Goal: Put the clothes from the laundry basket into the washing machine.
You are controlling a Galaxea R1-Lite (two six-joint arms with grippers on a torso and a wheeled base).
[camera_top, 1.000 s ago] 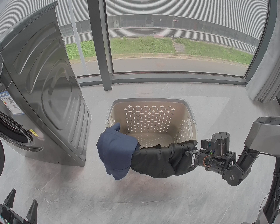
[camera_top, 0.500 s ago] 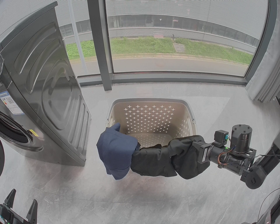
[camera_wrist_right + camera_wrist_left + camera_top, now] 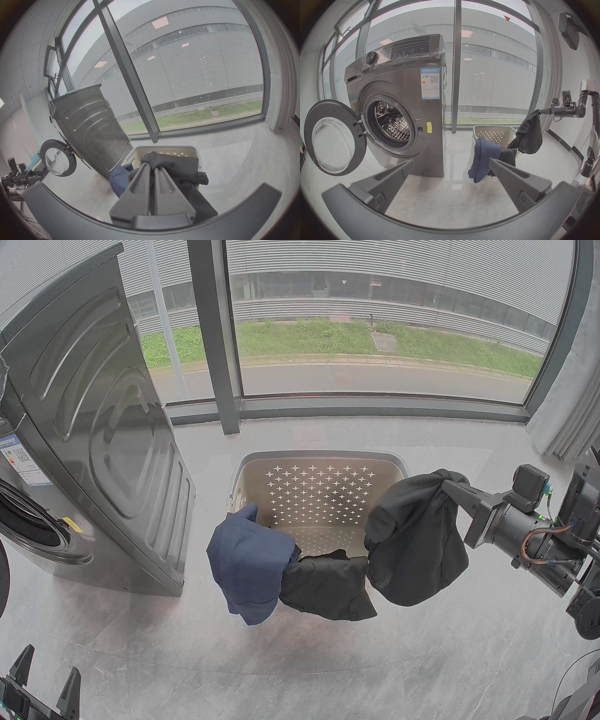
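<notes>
- The grey front-loading washing machine (image 3: 94, 427) stands on the robot's left. Its round glass door (image 3: 332, 137) is swung wide and the drum mouth (image 3: 390, 122) is open, facing the near-left side rather than the basket.
- The pale stone floor (image 3: 300, 665) between the machine and the robot is bare. It looks to give open room for a sweep leftward.
- The beige plastic laundry basket with star-shaped holes (image 3: 325, 490) sits just beside the machine's side panel, straight ahead.
- The black garment (image 3: 415, 546) hangs bunched above the basket's right rim. Its long axis runs down and left to a tail draped over the near rim (image 3: 328, 587), so it is not yet free.
- The dark blue garment (image 3: 250, 562) hangs over the basket's near-left corner, touching the black tail. It lies in the path toward the drum and may snag.
- The right gripper (image 3: 453, 487) has its fingers pinched together on the black garment's top. It is the arm farther from the drum, and the load must cross the whole basket.
- The left gripper (image 3: 450, 162) waits low at the near left with fingers spread and nothing between them. It is nearer the drum mouth.
</notes>
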